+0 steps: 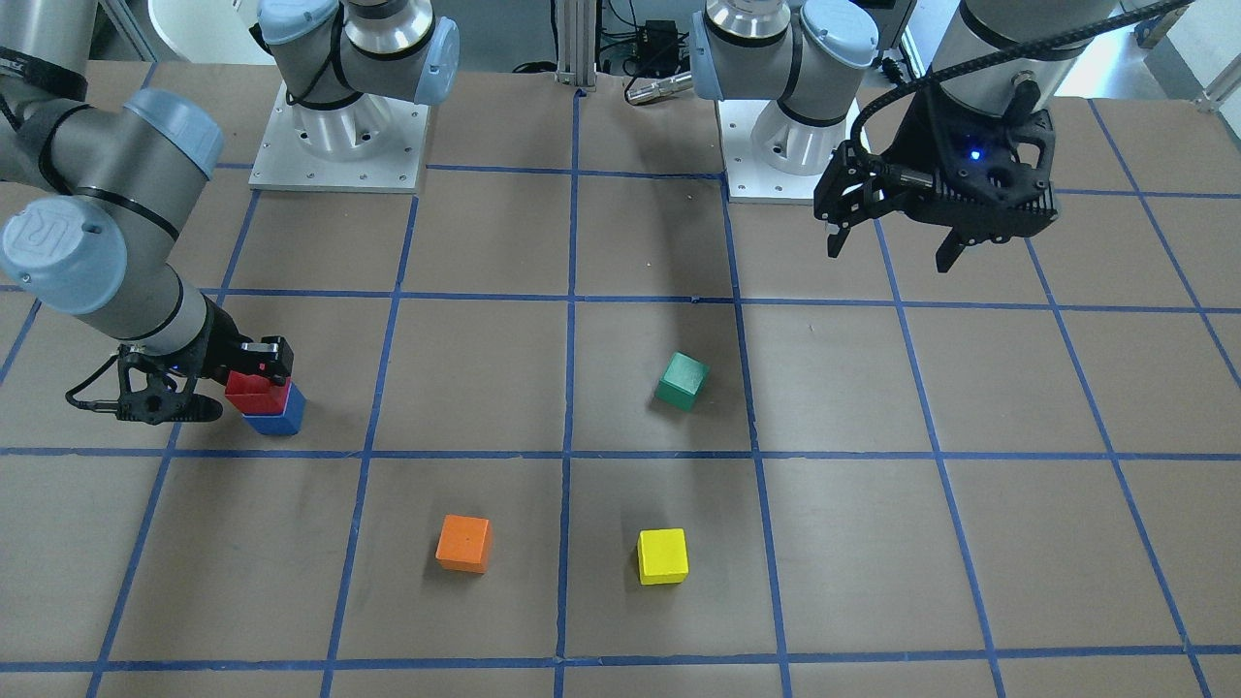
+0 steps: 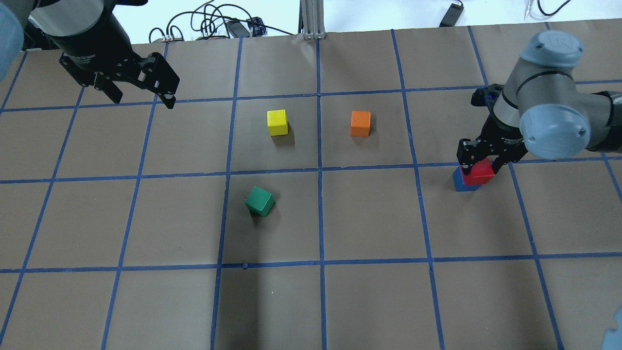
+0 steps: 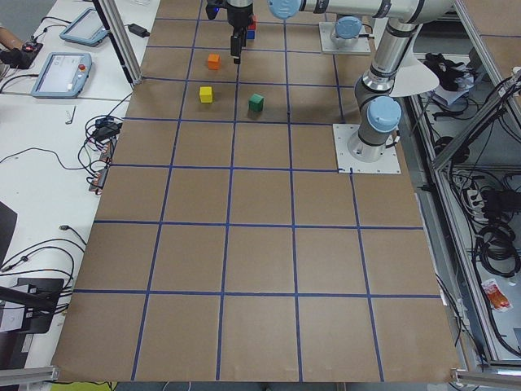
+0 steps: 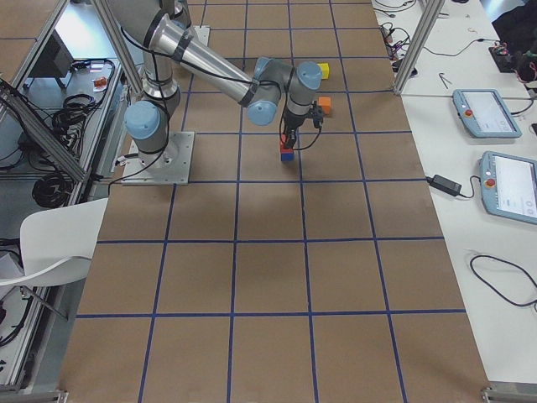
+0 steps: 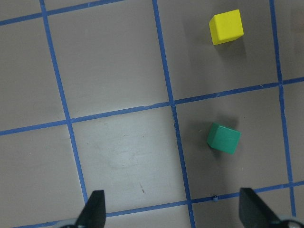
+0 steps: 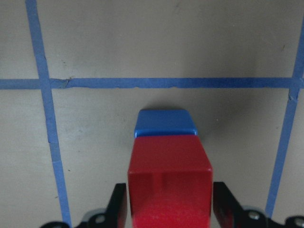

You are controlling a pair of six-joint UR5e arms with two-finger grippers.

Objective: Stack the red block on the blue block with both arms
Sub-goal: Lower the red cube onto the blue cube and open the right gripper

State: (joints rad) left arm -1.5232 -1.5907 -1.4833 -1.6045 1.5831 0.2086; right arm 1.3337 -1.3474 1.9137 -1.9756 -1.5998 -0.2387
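Note:
The red block (image 1: 257, 390) is on top of the blue block (image 1: 279, 423), shifted a little off its centre. They stand at the table's side on my right arm. My right gripper (image 1: 242, 386) is opening around the red block, one finger on each side, as the right wrist view (image 6: 168, 209) shows. There the red block (image 6: 168, 175) covers most of the blue block (image 6: 164, 122). My left gripper (image 1: 892, 242) is open and empty, held high above the table. In the overhead view it (image 2: 141, 97) is at the far left.
A green cube (image 2: 259, 201) lies tilted near the table's middle. A yellow cube (image 2: 277, 122) and an orange cube (image 2: 360, 123) stand on the operators' side. Blue tape lines grid the brown table (image 2: 369, 301). Both arm bases (image 1: 339, 145) stand at the robot's edge.

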